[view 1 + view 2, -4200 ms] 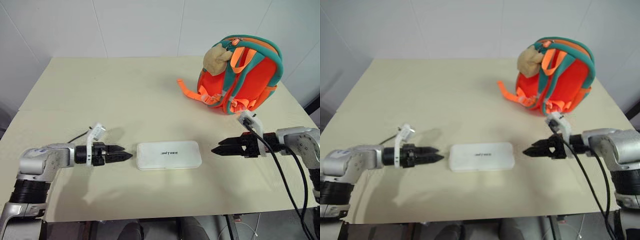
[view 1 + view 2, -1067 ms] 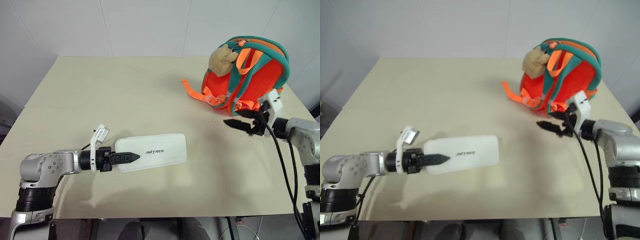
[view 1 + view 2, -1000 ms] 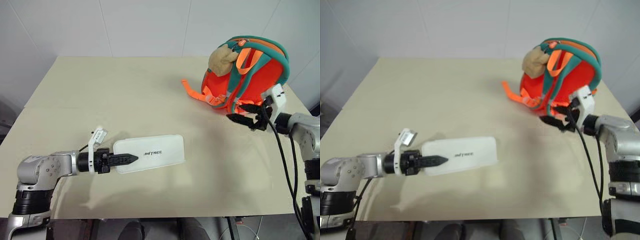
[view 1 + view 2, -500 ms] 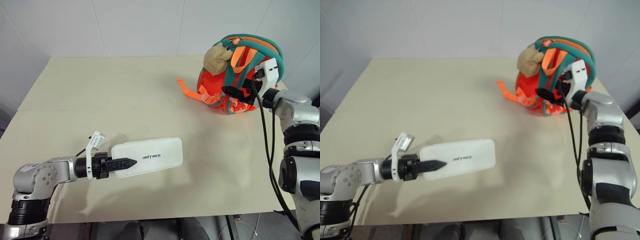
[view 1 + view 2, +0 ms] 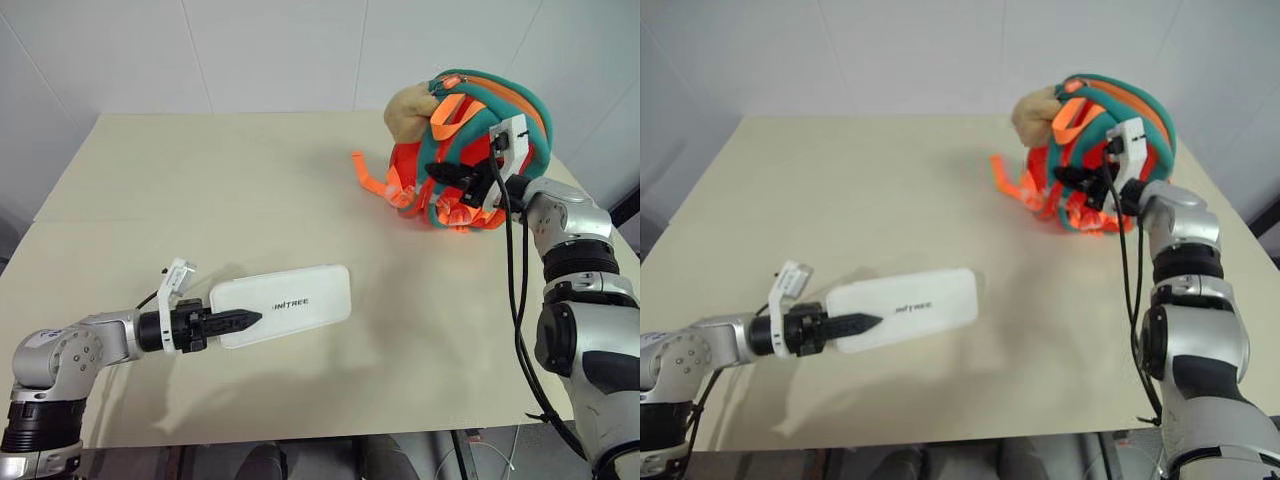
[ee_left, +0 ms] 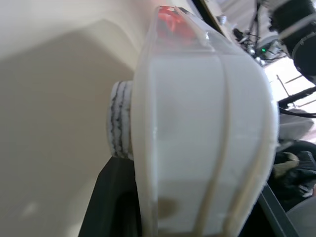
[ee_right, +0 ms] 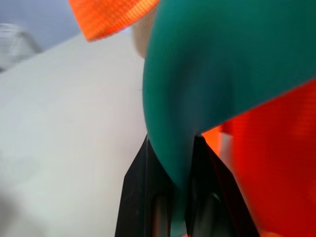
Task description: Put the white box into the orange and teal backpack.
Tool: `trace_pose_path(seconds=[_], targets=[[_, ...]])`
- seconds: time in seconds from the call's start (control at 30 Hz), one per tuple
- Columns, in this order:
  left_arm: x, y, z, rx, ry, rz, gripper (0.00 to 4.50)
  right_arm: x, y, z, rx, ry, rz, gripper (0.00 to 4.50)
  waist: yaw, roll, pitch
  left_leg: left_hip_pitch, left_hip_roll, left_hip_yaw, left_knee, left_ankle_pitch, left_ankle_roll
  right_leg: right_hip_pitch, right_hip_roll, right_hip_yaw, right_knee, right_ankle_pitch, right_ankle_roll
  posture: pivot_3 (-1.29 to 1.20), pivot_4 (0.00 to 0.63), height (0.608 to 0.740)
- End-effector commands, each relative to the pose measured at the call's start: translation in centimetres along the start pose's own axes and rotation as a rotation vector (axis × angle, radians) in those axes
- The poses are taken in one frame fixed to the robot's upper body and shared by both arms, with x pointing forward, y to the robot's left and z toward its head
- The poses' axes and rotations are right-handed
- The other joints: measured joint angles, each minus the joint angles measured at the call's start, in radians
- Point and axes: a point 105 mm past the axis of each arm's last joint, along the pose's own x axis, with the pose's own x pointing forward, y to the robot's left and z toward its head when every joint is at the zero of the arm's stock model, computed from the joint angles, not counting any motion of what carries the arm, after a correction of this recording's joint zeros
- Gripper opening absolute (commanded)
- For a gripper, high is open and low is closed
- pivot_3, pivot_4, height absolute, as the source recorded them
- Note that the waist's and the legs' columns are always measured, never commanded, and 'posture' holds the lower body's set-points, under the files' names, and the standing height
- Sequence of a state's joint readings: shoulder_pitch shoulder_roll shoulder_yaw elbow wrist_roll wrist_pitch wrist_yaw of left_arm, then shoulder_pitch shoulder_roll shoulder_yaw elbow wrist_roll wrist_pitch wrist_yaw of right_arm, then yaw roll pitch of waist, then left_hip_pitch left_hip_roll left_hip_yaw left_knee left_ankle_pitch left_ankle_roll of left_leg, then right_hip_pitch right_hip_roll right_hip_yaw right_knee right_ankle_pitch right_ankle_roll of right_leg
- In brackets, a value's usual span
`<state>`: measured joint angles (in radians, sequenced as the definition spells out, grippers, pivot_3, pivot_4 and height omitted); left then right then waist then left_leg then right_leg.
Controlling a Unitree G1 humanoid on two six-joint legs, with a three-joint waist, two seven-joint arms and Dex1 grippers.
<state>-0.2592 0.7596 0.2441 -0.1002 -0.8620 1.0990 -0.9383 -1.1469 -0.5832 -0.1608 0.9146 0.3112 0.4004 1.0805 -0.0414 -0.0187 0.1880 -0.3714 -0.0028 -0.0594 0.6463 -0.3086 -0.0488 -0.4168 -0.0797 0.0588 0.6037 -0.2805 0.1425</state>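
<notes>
In front of me spreads a pale cream rectangular table (image 5: 250, 190) with a smooth matte top. Behind its far edge rises a white panelled wall (image 5: 280, 50) with thin seams

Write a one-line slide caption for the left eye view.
Left tool holds the box above the table; right tool pinches a teal strap of the backpack.

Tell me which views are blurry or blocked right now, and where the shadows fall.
Left and right eye views: clear, with a soft shadow under the raised white box on the table. Left wrist view: box too close, out of focus. Right wrist view: teal strap of the backpack smeared and soft.
</notes>
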Motion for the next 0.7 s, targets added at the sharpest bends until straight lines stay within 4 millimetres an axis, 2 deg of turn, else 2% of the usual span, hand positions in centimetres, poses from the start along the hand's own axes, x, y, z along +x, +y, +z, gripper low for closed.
trace_pose_path(seconds=[0.03, 0.1, 0.23, 0.4, 0.57, 0.63, 0.7], targets=[[-1.5, 0.5, 1.8, 0.070, -0.051, 0.028, 1.25, 0.2, 4.2, 2.6, 0.051, -0.039, 0.228, 0.47, -0.003, 0.000, 0.000, 0.000, 0.000, 0.000, 0.000, 0.000, 0.000, -0.001, 0.000, 0.000, 0.000, 0.000, 0.000, 0.00, 0.150, 0.740], [-2.2, 1.0, 2.3, 0.079, -0.069, 0.051, 1.25, -0.3, 6.6, 2.9, 0.129, -0.015, 0.345, 0.47, -0.004, 0.000, 0.000, -0.001, 0.000, 0.000, 0.000, 0.000, 0.000, -0.001, 0.000, 0.000, 0.001, 0.000, 0.000, 0.00, 0.150, 0.740], [-3.8, 2.2, 3.3, 0.102, -0.103, 0.116, 1.25, -2.7, 12.1, 3.1, 0.272, 0.075, 0.590, 0.47, 0.002, 0.000, 0.000, -0.003, 0.001, -0.001, 0.000, 0.000, 0.000, -0.004, 0.000, -0.001, 0.002, 0.000, 0.000, 0.00, 0.150, 0.740], [-5.3, 3.3, 3.6, 0.114, -0.126, 0.169, 1.25, -6.6, 16.4, 2.3, 0.419, 0.212, 0.765, 0.47, 0.009, 0.000, 0.000, -0.007, 0.001, -0.001, 0.000, -0.001, 0.002, -0.012, -0.001, -0.001, 0.005, 0.000, -0.001, 0.00, 0.150, 0.740], [-5.6, 3.7, 3.3, 0.115, -0.140, 0.175, 1.25, -9.9, 18.8, 0.5, 0.491, 0.342, 0.854, 0.47, 0.017, 0.000, 0.000, -0.007, 0.000, 0.000, 0.001, -0.006, 0.010, -0.011, -0.003, -0.002, 0.004, 0.000, -0.001, 0.00, 0.150, 0.740], [-5.5, 3.6, 3.0, 0.108, -0.132, 0.164, 1.25, -10.8, 18.8, -0.1, 0.526, 0.373, 0.836, 0.47, 0.016, -0.001, 0.000, -0.007, -0.001, 0.002, 0.002, -0.006, 0.010, -0.011, -0.004, -0.002, 0.004, 0.000, -0.001, 0.00, 0.150, 0.740], [-5.3, 3.4, 2.4, 0.103, -0.107, 0.154, 1.25, -11.6, 18.0, -1.3, 0.578, 0.411, 0.749, 0.47, 0.016, -0.002, -0.001, -0.007, -0.001, 0.004, 0.002, -0.006, 0.010, -0.011, -0.005, -0.002, 0.004, 0.000, -0.001, 0.00, 0.150, 0.740]])
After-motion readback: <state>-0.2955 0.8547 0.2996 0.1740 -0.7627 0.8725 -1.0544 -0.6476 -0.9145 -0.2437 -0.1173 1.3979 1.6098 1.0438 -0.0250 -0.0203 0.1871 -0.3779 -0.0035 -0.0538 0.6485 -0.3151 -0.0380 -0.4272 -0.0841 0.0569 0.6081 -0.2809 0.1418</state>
